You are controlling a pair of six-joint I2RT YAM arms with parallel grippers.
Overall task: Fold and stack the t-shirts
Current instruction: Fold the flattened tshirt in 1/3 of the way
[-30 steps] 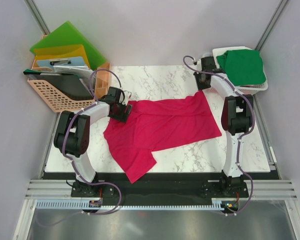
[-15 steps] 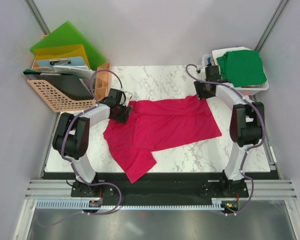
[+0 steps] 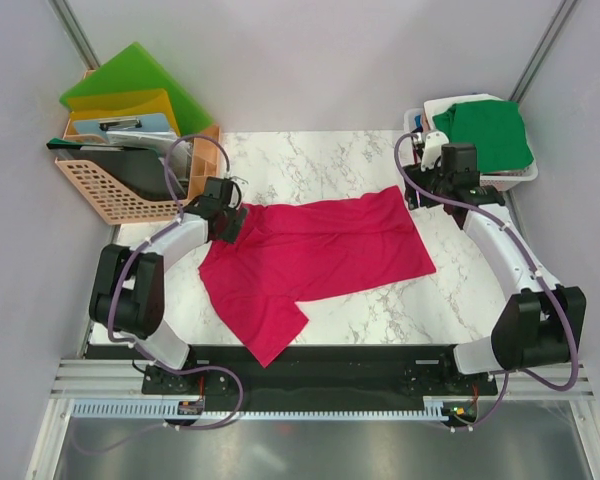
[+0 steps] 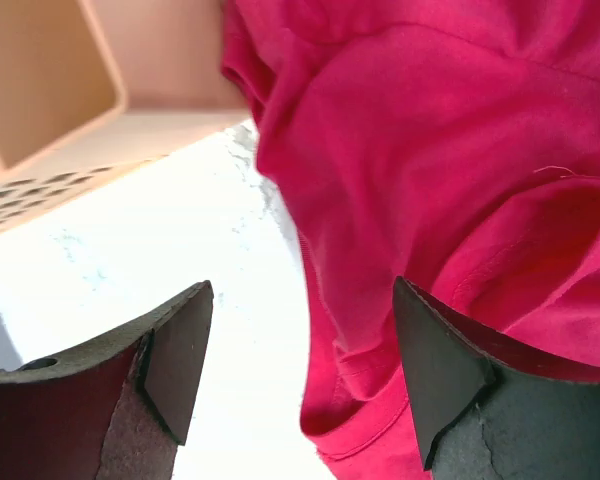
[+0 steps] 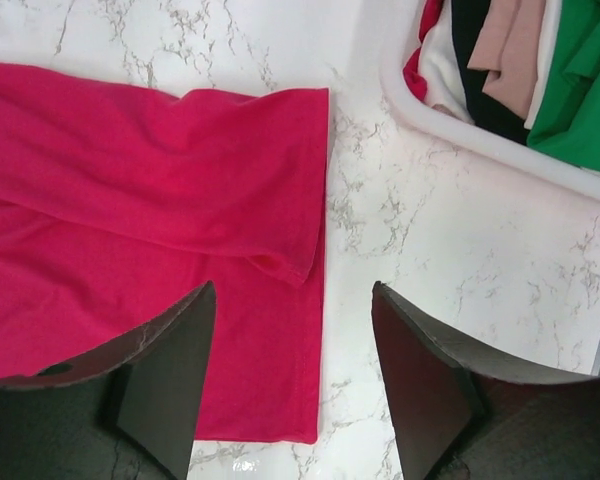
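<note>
Top view first: my right pincer (image 3: 422, 190) has just let go of the pink shirt's (image 3: 320, 250) far right corner and backed off toward the white bin (image 3: 513, 177) — a second ago it was clamped on that corner. The pink shirt now lies spread on the surface (image 3: 320, 160), one sleeve trailing toward me. I'd say the folding has started, with the far side already folded over toward me. My left pincer (image 3: 228, 222) sits at its left edge, a bit further left than before.

Left wrist view: spread wide, bunched cloth up against one finger, nothing pinched.

Right wrist view: spread too, empty — the corner lies flat below, near the bin holding the other shirts (image 5: 570, 80).
</note>
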